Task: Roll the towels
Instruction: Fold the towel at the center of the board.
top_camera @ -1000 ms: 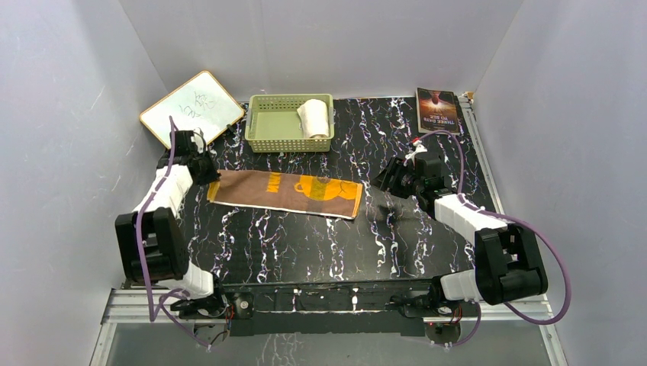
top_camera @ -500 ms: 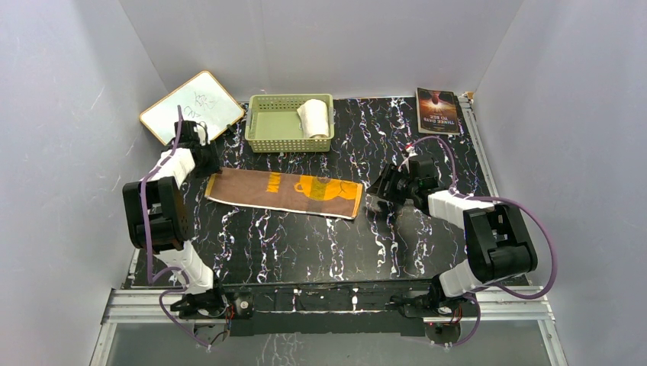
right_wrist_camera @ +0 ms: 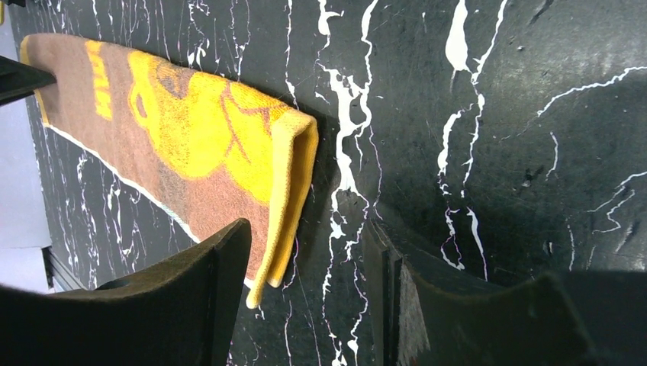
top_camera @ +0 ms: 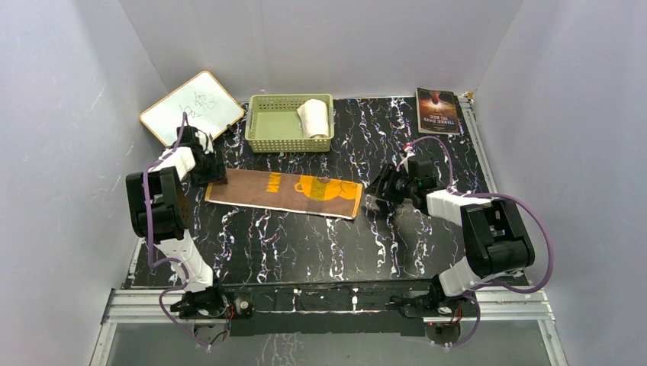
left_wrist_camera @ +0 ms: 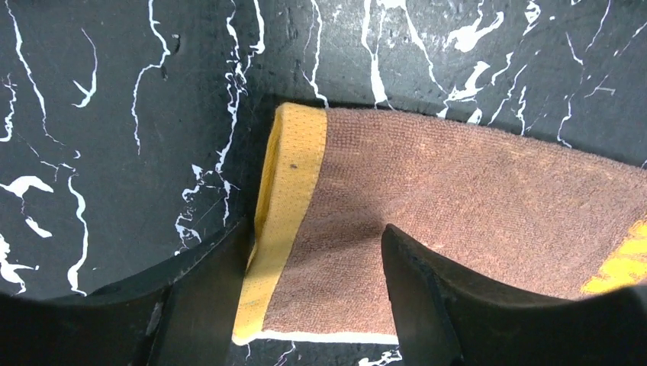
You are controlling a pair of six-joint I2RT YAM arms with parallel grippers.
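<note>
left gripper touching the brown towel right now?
Cannot tell. In the left wrist view the left gripper stands open astride the yellow hem of the brown towel, fingers overlapping the cloth, but neither contact nor a gap shows plainly.

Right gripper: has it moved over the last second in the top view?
Yes. The right gripper has come just a little toward the near edge, away from the book, still near the brown towel's right end.

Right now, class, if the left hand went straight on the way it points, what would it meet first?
The left hand would probably meet the brown towel first: its yellow-edged end lies between the open fingers.
</note>
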